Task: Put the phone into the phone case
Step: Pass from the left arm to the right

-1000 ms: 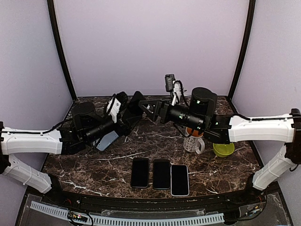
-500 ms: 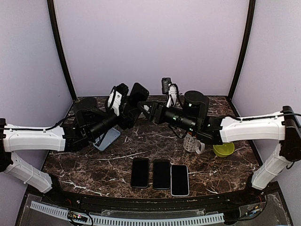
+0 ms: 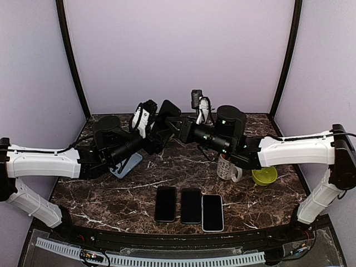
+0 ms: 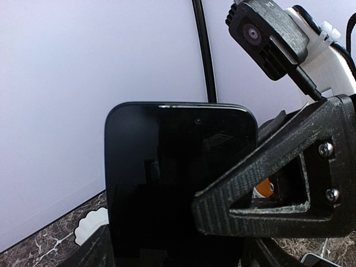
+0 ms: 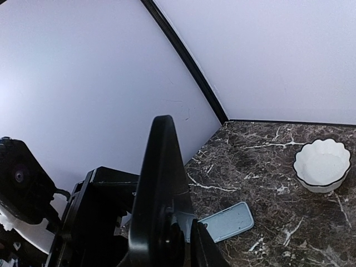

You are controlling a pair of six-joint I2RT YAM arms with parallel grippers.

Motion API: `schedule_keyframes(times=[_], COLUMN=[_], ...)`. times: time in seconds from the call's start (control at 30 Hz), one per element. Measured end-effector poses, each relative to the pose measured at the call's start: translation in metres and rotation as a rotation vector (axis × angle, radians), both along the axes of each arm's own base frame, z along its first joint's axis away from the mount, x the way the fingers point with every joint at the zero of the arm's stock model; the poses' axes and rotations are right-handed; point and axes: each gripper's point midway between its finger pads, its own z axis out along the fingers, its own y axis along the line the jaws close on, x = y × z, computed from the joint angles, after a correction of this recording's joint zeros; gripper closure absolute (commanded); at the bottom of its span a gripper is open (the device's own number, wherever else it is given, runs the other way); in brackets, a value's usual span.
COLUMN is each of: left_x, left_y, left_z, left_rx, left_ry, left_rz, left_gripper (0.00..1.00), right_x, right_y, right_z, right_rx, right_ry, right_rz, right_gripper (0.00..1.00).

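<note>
right pincer (image 3: 174, 125) is closing onto the raised phone (image 4: 172, 167); left pincer (image 3: 157, 132) grips it; blue case (image 5: 227, 221) lies on table (image 3: 256, 208).

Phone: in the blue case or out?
Out. The phone is held upright above the table, while the blue phone case lies flat on the table, apart from it.
</note>
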Motion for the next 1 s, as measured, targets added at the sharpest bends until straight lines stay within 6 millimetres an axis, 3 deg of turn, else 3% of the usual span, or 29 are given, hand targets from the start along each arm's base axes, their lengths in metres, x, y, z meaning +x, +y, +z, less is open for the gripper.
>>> schedule_keyframes(times=[0.07, 0.17, 0.23, 0.37, 0.43, 0.5, 0.6, 0.67, 0.8, 0.9, 1.0], left_x=[0.000, 0.002, 0.002, 0.001, -0.001, -0.006, -0.010, 0.006, 0.060, 0.093, 0.127], left_y=[0.000, 0.002, 0.002, 0.000, -0.004, -0.009, -0.006, 0.012, 0.078, 0.113, 0.139], left_z=[-0.001, -0.002, -0.004, -0.003, -0.002, -0.002, -0.006, -0.010, -0.037, -0.074, -0.121], left_rx=[0.004, 0.021, 0.028, 0.032, 0.029, 0.023, -0.006, -0.057, -0.128, -0.116, -0.098], left_ry=[-0.001, -0.009, -0.007, 0.005, 0.025, 0.066, 0.174, 0.281, 0.479, 0.655, 0.829], left_rz=[0.003, 0.019, 0.022, 0.014, -0.007, -0.039, -0.087, -0.072, 0.091, 0.209, 0.310], left_gripper=[0.81, 0.80, 0.71, 0.26, 0.14, 0.10, 0.08, 0.07, 0.07, 0.21, 0.26], right_x=[0.001, 0.004, 0.005, 0.005, 0.003, 0.001, 0.010, 0.021, 0.034, 0.030, 0.027], right_y=[0.000, 0.001, 0.001, -0.003, -0.008, -0.016, -0.045, -0.070, -0.111, -0.125, -0.129], right_z=[0.000, -0.004, -0.006, -0.004, -0.003, -0.002, -0.004, -0.006, -0.024, -0.042, -0.047], right_rx=[0.003, -0.007, -0.015, -0.022, -0.029, -0.053, -0.105, -0.130, -0.195, -0.252, -0.282], right_ry=[0.005, 0.010, 0.010, 0.010, 0.010, 0.007, 0.011, 0.016, 0.043, 0.071, 0.079], right_rz=[0.000, -0.005, -0.005, -0.011, -0.011, -0.018, -0.080, -0.148, -0.257, -0.282, -0.276], right_gripper=[0.98, 1.00, 1.00, 1.00, 1.00, 1.00, 1.00, 1.00, 1.00, 1.00, 1.00])
